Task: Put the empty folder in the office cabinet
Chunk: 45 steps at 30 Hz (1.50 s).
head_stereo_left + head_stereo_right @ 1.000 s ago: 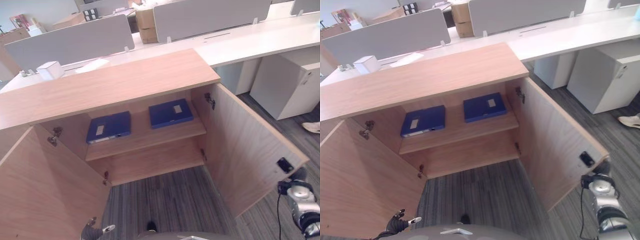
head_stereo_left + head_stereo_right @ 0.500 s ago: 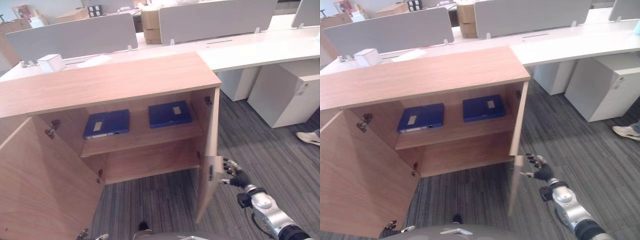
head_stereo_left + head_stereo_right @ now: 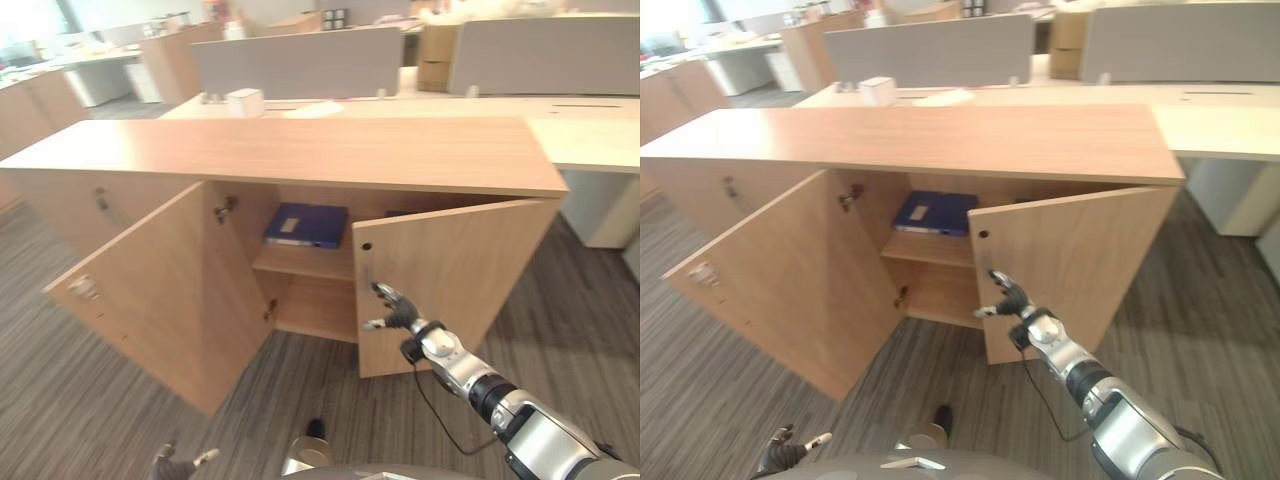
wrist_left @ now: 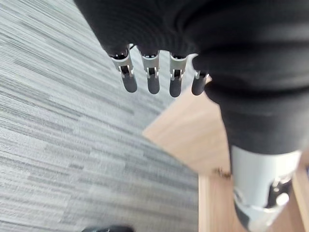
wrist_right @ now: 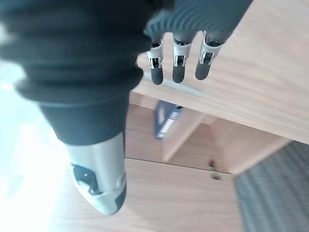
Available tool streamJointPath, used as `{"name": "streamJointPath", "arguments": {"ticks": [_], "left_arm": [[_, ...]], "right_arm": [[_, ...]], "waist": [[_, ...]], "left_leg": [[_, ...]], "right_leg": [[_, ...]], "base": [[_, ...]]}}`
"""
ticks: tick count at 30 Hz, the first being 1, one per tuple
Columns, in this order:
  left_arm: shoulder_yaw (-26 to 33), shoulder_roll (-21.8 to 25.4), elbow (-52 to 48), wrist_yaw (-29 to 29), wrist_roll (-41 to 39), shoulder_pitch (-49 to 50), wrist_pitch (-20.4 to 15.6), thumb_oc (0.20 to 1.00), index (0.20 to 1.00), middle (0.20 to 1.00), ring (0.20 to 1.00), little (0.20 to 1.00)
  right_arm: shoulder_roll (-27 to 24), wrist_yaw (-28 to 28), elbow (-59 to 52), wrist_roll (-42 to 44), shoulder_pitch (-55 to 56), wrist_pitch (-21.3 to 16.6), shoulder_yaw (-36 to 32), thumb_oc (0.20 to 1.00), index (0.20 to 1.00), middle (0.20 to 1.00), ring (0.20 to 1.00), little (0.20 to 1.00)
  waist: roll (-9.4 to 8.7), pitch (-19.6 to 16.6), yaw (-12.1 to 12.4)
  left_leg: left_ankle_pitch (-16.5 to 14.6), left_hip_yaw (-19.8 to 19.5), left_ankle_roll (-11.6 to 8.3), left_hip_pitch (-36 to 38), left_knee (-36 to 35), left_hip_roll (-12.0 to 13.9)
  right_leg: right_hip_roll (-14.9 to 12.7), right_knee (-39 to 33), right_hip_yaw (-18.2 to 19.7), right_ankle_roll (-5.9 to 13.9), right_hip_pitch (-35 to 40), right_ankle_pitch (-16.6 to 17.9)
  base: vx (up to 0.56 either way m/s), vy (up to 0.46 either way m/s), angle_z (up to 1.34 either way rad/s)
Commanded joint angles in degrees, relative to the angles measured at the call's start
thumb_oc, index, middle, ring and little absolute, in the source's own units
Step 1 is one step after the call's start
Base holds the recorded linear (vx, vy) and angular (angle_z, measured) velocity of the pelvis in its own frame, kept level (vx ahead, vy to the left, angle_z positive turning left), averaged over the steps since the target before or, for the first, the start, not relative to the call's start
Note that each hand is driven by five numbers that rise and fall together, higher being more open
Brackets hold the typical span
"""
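The right hand (image 3: 392,308) has its fingers straight and spread against the outer face of the cabinet's right door (image 3: 455,275), near the free edge and just below a small dark hole in the panel; it grips nothing, only presses flat, and the right wrist view shows the same straight fingers (image 5: 175,67) laid toward the wood. A second ago that door stood wide open with the hand out at its far edge; half a second ago it was edge-on to the camera; now it is swung most of the way shut, covering the right half of the opening. The whole picture has also shifted, so the head has moved too; the office cabinet (image 3: 300,150) itself has not. One blue folder (image 3: 305,224) lies flat on the upper shelf (image 3: 300,262), in view through the remaining gap; the second one seen earlier on the right is now behind the door. The left door (image 3: 165,290) stands open. The left hand (image 4: 159,79) hangs low over the carpet with relaxed, empty fingers. I judge the placing done and the closing under way; the left door remains to be shut.
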Motion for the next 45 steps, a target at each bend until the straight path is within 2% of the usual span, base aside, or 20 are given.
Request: {"name": "streamJointPath", "arguments": {"ticks": [1,2,3,6,7,11,14,16,20,23,25,28,29,30,31,33,34,38,40,45], "left_arm": [[0.6,5.7,-1.1,5.7,-1.2,-3.4,-2.5,1.000,1.000,1.000,1.000,1.000],[0.6,5.7,-1.2,5.7,-1.2,-3.4,-2.5,1.000,1.000,1.000,1.000,1.000],[2.3,5.5,-2.9,7.5,-1.6,-3.1,-2.9,1.000,1.000,1.000,1.000,1.000],[4.7,5.6,-4.0,9.9,-1.4,-2.7,-3.3,1.000,1.000,1.000,1.000,1.000],[7.1,5.5,-7.9,11.7,0.1,-0.6,-3.5,1.000,1.000,1.000,1.000,1.000],[10.2,6.6,-11.0,12.7,1.0,1.2,-3.1,1.000,1.000,1.000,1.000,1.000],[11.2,8.2,-12.5,12.5,2.5,1.5,-2.9,1.000,1.000,1.000,1.000,1.000],[12.9,11.6,-13.8,13.5,4.7,0.8,-2.9,1.000,1.000,1.000,1.000,1.000],[14.9,14.5,-13.5,15.0,5.4,0.0,-3.1,1.000,1.000,1.000,1.000,1.000],[16.7,18.9,-12.6,15.7,5.7,-1.7,-3.2,1.000,1.000,1.000,1.000,1.000],[16.4,23.7,-8.5,14.6,6.9,-4.7,-2.9,1.000,1.000,1.000,1.000,1.000],[16.2,29.5,-4.3,14.5,7.7,-8.3,-3.2,1.000,1.000,1.000,1.000,1.000],[16.2,29.5,-4.3,14.5,7.7,-8.3,-3.2,1.000,1.000,1.000,1.000,1.000],[16.1,33.0,-1.9,14.3,7.5,-10.7,-3.2,1.000,1.000,1.000,1.000,1.000],[15.8,34.1,-1.3,14.0,7.7,-11.4,-3.2,1.000,1.000,1.000,1.000,1.000],[14.3,35.3,-2.8,14.2,8.6,-13.6,-2.8,1.000,1.000,1.000,1.000,1.000],[14.3,35.3,-2.8,14.2,8.6,-13.6,-2.8,1.000,1.000,1.000,1.000,1.000],[10.5,40.7,1.0,12.6,8.3,-20.9,-3.0,1.000,1.000,1.000,1.000,1.000],[10.4,40.7,1.1,12.5,8.3,-21.0,-3.1,1.000,1.000,1.000,1.000,1.000],[5.0,40.8,3.1,11.2,9.5,-26.1,-3.3,1.000,1.000,1.000,1.000,1.000]], "right_arm": [[-2.0,-2.8,0.3,-2.5,3.3,-0.9,-2.9,1.000,1.000,1.000,1.000,1.000],[-2.0,-2.8,0.4,-2.5,3.3,-0.9,-2.9,1.000,1.000,1.000,1.000,1.000],[-3.2,-3.4,2.8,-3.6,6.1,-0.6,-4.8,1.000,1.000,1.000,1.000,1.000],[-4.8,-4.0,6.5,-6.0,11.1,0.2,-8.3,1.000,1.000,1.000,1.000,1.000],[-4.7,-4.0,8.9,-6.4,15.3,0.7,-11.9,1.000,1.000,1.000,1.000,1.000],[-4.2,-4.2,11.0,-5.9,19.1,0.9,-16.1,1.000,1.000,1.000,1.000,1.000],[-3.7,-4.5,11.8,-5.6,21.2,1.1,-18.4,1.000,1.000,1.000,1.000,1.000],[-3.2,-4.7,11.0,-5.7,21.6,1.1,-19.0,1.000,1.000,1.000,1.000,1.000],[-2.8,-4.8,10.2,-5.7,21.8,1.0,-19.0,1.000,1.000,1.000,1.000,1.000],[-2.4,-4.9,7.9,-4.8,22.2,1.0,-19.3,1.000,1.000,1.000,1.000,1.000],[-2.5,-4.6,5.5,-4.1,22.5,0.9,-18.9,1.000,1.000,1.000,1.000,1.000],[-1.8,-4.2,4.4,-3.7,23.2,0.6,-18.0,1.000,1.000,1.000,1.000,1.000],[-1.8,-4.2,4.4,-3.7,23.2,0.6,-18.0,1.000,1.000,1.000,1.000,1.000],[-1.4,-4.1,3.2,-3.5,24.0,0.5,-17.4,1.000,1.000,1.000,1.000,1.000],[-1.0,-4.0,3.1,-3.4,24.5,0.4,-17.0,1.000,1.000,1.000,1.000,1.000],[-0.3,-4.0,3.0,-3.4,25.5,0.2,-17.0,1.000,1.000,1.000,1.000,1.000],[-0.2,-4.0,3.0,-3.4,25.6,0.2,-17.0,1.000,1.000,1.000,1.000,1.000],[1.2,-3.4,2.0,-2.8,27.4,0.1,-16.3,1.000,1.000,1.000,1.000,1.000],[1.2,-3.4,2.0,-2.8,27.5,0.2,-16.3,1.000,1.000,1.000,1.000,1.000],[1.5,-2.6,-0.5,-2.4,28.2,-0.2,-15.0,1.000,1.000,1.000,1.000,1.000]], "waist": [[-4.95,1.1,-2.6],[-4.95,0.9,-2.7],[-5.74,0.7,-3.1],[-6.75,0.2,-3.7],[-6.95,-0.6,-4.6],[-7.45,-0.8,-4.2],[-8.26,-0.4,-3.9],[-9.63,0.0,-3.9],[-10.72,0.5,-4.1],[-12.39,0.9,-5.2],[-13.75,1.6,-7.0],[-15.56,2.3,-8.4],[-15.58,2.3,-8.4],[-16.70,2.9,-9.7],[-17.21,3.0,-10.1],[-18.60,3.5,-11.4],[-18.64,3.5,-11.3],[-21.20,4.1,-14.8],[-21.23,4.1,-14.7],[-22.38,3.9,-18.0]], "left_leg": [[-1.9,0.8,-2.48,-3.2,5.1,3.7],[-1.8,0.6,-2.36,-3.6,5.3,3.7],[-4.6,-0.3,-2.30,-1.3,5.7,4.4],[-7.3,-1.6,-3.02,2.3,5.9,5.6],[-8.9,-1.1,-3.42,4.5,3.9,5.7],[-10.7,0.3,-4.25,5.6,0.5,5.2],[-13.3,1.0,-3.59,5.3,-0.7,4.3],[-14.9,0.8,-2.65,4.8,-0.7,2.8],[-15.6,1.1,-2.20,4.6,-0.7,1.8],[-16.8,1.9,-1.34,4.2,-0.9,0.1],[-17.1,3.7,-0.06,3.7,-1.3,-1.8],[-18.2,5.4,0.72,4.3,-1.5,-2.9],[-18.2,5.4,0.73,4.3,-1.5,-2.9],[-18.8,6.3,1.17,4.8,-1.5,-3.4],[-19.1,6.8,1.33,5.1,-1.5,-3.5],[-19.6,8.2,1.70,5.7,-1.5,-4.0],[-19.6,8.3,1.71,5.8,-1.5,-4.0],[-20.6,11.6,2.10,6.8,-1.4,-4.4],[-20.6,11.6,2.11,6.9,-1.4,-4.4],[-21.6,14.6,2.39,8.7,-1.2,-5.0]], "right_leg": [[-2.4,0.3,0.8,1.77,-2.7,-2.7],[-2.4,0.2,0.6,1.80,-2.9,-2.4],[-3.4,0.5,-0.8,1.69,-4.0,-2.3],[-4.9,0.6,-3.7,2.02,-4.7,-1.6],[-6.1,1.0,-6.0,2.81,-5.5,-0.6],[-7.0,0.8,-6.8,4.01,-5.1,-0.3],[-8.1,0.9,-7.7,4.76,-4.9,0.8],[-9.4,0.9,-7.7,5.75,-5.2,2.1],[-10.6,1.0,-7.6,6.54,-5.7,3.4],[-12.1,1.0,-6.5,7.82,-7.2,5.1],[-13.6,1.1,-5.7,8.22,-9.7,7.9],[-14.3,1.2,-3.5,9.01,-11.2,9.2],[-14.3,1.2,-3.5,9.01,-11.2,9.2],[-14.4,1.2,-2.1,9.37,-12.0,9.9],[-14.4,1.2,-1.6,9.55,-12.2,10.2],[-14.6,1.2,-0.1,9.87,-13.2,11.2],[-14.6,1.2,0.1,9.88,-13.2,11.2],[-14.5,1.0,4.1,10.54,-15.9,13.0],[-14.5,1.0,4.2,10.54,-15.9,13.0],[-14.4,1.0,7.2,10.85,-17.4,14.0]], "base": [[-0.14,0.028,0.24],[-0.09,0.044,0.15],[-0.13,0.078,0.49],[-0.08,0.133,0.99],[-0.03,0.156,1.12],[0.06,0.121,0.35],[0.02,0.140,0.41],[0.01,0.154,0.55],[0.01,0.107,0.12],[-0.04,0.154,-0.11],[-0.12,0.226,-0.16],[-0.01,0.097,-0.27],[-0.01,0.077,-0.44],[0.00,0.070,-0.29],[0.01,0.086,-0.27],[0.01,0.049,-0.35],[0.00,0.044,-0.44],[0.01,0.053,-0.29],[0.01,0.025,-0.32],[0.03,0.041,-0.40]]}}
